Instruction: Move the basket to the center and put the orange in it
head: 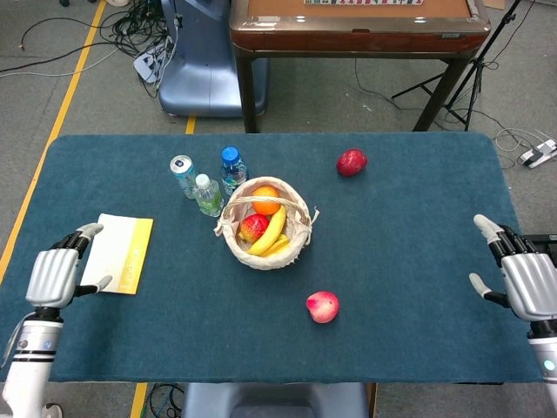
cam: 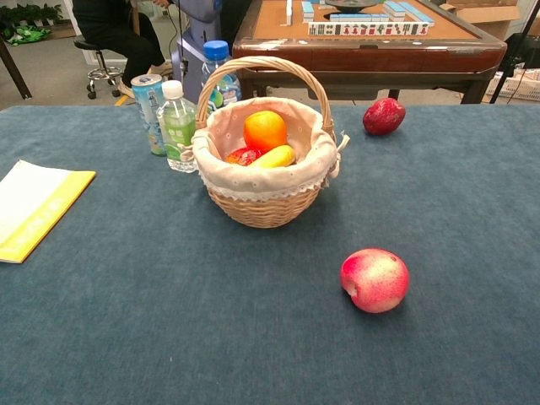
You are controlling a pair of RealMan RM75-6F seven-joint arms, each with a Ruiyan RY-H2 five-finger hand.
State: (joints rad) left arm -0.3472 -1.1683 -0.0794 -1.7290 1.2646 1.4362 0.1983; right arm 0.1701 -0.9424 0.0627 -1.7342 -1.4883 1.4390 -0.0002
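Note:
The wicker basket (head: 296,246) (cam: 263,207) with a cloth lining and an arched handle stands near the middle of the blue table. The orange (head: 266,194) (cam: 265,130) lies inside it at the back, beside a banana (head: 274,228) (cam: 272,156) and a red fruit (head: 252,227) (cam: 243,156). My left hand (head: 54,276) hovers at the table's left front edge, fingers spread, holding nothing. At the right edge my right hand (head: 519,275) is also spread and empty. Neither hand shows in the chest view.
Two water bottles (head: 231,167) (head: 207,192) and a can (head: 182,172) stand just left of the basket. A yellow-white booklet (head: 118,252) lies by my left hand. One red apple (head: 323,306) (cam: 375,279) lies in front of the basket, another (head: 352,162) (cam: 384,116) at the back right.

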